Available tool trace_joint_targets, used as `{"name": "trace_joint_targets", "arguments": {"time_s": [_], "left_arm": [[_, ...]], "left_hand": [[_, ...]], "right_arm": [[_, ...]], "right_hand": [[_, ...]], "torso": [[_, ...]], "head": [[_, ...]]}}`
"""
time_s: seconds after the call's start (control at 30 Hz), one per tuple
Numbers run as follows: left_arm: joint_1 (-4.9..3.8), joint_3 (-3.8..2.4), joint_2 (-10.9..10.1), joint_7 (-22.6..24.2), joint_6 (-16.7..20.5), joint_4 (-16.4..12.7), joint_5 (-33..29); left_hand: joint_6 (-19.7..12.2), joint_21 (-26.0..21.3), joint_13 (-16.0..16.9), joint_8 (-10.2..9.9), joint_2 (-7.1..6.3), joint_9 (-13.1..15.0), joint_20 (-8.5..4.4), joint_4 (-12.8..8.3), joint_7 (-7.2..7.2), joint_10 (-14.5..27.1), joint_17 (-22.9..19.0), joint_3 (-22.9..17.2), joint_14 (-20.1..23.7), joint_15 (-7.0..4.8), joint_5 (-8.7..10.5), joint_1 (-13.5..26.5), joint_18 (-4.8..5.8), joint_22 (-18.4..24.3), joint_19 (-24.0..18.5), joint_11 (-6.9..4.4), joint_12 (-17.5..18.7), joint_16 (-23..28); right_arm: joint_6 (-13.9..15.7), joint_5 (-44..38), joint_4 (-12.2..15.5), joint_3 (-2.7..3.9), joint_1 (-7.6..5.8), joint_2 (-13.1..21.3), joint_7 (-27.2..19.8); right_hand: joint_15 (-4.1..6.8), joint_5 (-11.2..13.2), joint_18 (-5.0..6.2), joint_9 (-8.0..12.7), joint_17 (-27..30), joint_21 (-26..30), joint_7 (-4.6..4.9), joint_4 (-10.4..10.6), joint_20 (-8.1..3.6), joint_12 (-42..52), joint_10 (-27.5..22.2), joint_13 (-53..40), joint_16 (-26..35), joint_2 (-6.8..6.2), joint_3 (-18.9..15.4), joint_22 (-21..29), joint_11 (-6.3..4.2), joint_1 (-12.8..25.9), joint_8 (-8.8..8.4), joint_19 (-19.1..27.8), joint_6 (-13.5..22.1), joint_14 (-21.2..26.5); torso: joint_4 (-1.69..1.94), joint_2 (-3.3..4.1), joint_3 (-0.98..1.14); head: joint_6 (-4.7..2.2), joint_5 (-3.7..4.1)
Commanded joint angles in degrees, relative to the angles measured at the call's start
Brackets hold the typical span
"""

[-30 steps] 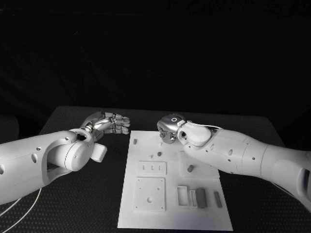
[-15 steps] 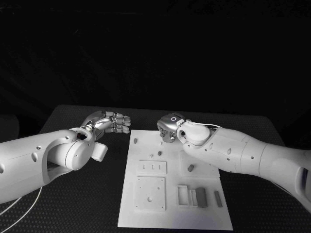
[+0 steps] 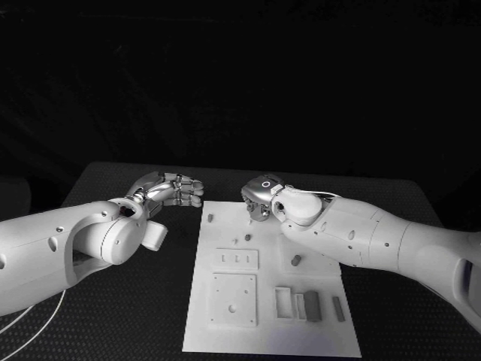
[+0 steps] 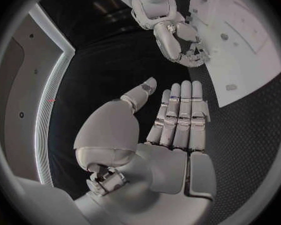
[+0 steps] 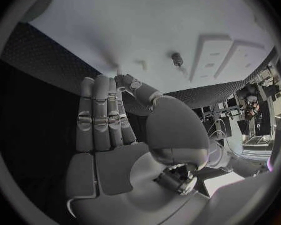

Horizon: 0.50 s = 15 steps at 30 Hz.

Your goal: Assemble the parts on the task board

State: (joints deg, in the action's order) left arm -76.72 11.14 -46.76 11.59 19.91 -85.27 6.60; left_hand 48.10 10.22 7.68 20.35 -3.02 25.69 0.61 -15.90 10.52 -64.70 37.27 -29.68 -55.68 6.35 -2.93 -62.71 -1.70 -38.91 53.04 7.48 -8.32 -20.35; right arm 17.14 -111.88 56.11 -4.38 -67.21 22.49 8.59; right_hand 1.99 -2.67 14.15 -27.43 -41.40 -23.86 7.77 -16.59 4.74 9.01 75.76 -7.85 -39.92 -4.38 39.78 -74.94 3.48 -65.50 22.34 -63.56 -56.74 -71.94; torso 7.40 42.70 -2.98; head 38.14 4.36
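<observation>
Task board [image 3: 271, 331]: one white plate, lying lengthwise down the middle of the black table [image 3: 110, 180]. Its far edge lies just beneath the two hands; its near edge runs close to the table's front. Bare table flanks it on both long sides, with the wider strip under the left arm.

Parts, counted in the head view: five small grey pieces. One peg [image 3: 209, 218] stands near the board's left edge at the far end. One peg [image 3: 246, 238] stands near the middle. One peg [image 3: 296, 260] stands right of centre, close under the right forearm. Two bars lie side by side toward the near right corner, the broader bar [image 3: 312, 307] beside the slimmer bar [image 3: 338, 308].

Left hand [image 3: 172, 189]: over bare table just off the board's far left corner. In the left wrist view [image 4: 178, 116] the fingers are straight and close together, the thumb apart; it holds nothing.

Right hand [image 3: 261, 197]: over the board's far edge, near its middle. In the right wrist view [image 5: 103, 116] the thumb tip meets the index fingertip; it holds a small pale piece. One peg [image 5: 177, 59] stands on the board beyond its fingertips.

Change against the earlier frames: the right hand has hardly moved; board, parts and left hand lie as before.
</observation>
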Motion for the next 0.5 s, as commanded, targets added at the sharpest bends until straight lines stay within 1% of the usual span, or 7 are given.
{"name": "trace_joint_targets", "arguments": {"time_s": [0.03,0.2,0.3,0.5], "left_arm": [[-0.16,-0.07,0.0,0.3,-0.4,-0.2,0.2],[-0.15,-0.05,0.3,0.3,-0.4,0.2,0.2],[-0.15,-0.03,0.4,0.3,-0.4,0.6,0.2],[-0.15,-0.02,0.3,0.3,-0.3,0.6,0.2]], "left_hand": [[-0.4,-0.3,-0.1,-0.4,-0.19,-0.1,-0.09,0.0,0.01,0.2,0.1,0.3,0.2,-0.03,-0.24,0.3,0.16,-0.1,-0.4,0.35,0.3,0.3],[-0.4,-0.4,-0.1,-0.4,-0.19,-0.1,-0.09,0.0,0.01,0.2,0.1,0.3,0.3,-0.02,-0.25,0.3,0.16,-0.1,-0.4,0.35,0.3,0.3],[-0.4,-0.4,-0.1,-0.4,-0.18,-0.1,-0.08,0.0,0.01,0.2,0.1,0.3,0.3,-0.02,-0.25,0.3,0.15,-0.1,-0.5,0.36,0.3,0.4],[-0.4,-0.4,-0.1,-0.4,-0.17,-0.1,-0.08,0.0,0.01,0.2,0.1,0.3,0.3,-0.01,-0.25,0.3,0.14,-0.1,-0.5,0.36,0.3,0.4]], "right_arm": [[-3.2,-1.0,-0.2,-0.32,0.34,0.1,-0.1],[-4.4,-1.0,0.3,-0.35,0.34,0.5,-0.2],[-4.9,-1.0,0.6,-0.35,0.34,0.9,-0.1],[-5.0,-1.2,1.1,-0.36,0.34,1.5,0.1]], "right_hand": [[0.46,-0.2,0.85,-0.5,-0.1,-0.3,-1.64,-0.1,-0.33,-0.4,0.4,-0.1,-0.4,-0.01,0.3,-1.5,0.02,-0.4,0.17,-0.2,-2.0,0.0],[0.46,-0.2,0.85,-0.5,-0.1,-0.4,-1.64,-0.1,-0.34,-0.4,0.4,-0.1,-0.4,0.0,0.3,-1.5,0.02,-0.4,0.16,-0.2,-2.0,0.0],[0.46,-0.2,0.85,-0.5,-0.1,-0.4,-1.64,-0.1,-0.34,-0.4,0.4,-0.1,-0.4,0.0,0.3,-1.5,0.02,-0.4,0.15,-0.2,-2.0,0.0],[0.47,-0.2,0.85,-0.5,-0.1,-0.5,-1.64,-0.1,-0.35,-0.4,0.4,-0.1,-0.4,0.0,0.3,-1.5,0.02,-0.4,0.15,-0.2,-2.0,0.0]], "torso": [[-0.1,0.03,-0.08],[-0.23,0.14,-0.15],[-0.23,0.16,-0.2],[-0.19,0.1,-0.17]], "head": [[0.23,-0.17],[0.29,-0.16],[0.36,-0.06],[0.58,-0.05]]}}
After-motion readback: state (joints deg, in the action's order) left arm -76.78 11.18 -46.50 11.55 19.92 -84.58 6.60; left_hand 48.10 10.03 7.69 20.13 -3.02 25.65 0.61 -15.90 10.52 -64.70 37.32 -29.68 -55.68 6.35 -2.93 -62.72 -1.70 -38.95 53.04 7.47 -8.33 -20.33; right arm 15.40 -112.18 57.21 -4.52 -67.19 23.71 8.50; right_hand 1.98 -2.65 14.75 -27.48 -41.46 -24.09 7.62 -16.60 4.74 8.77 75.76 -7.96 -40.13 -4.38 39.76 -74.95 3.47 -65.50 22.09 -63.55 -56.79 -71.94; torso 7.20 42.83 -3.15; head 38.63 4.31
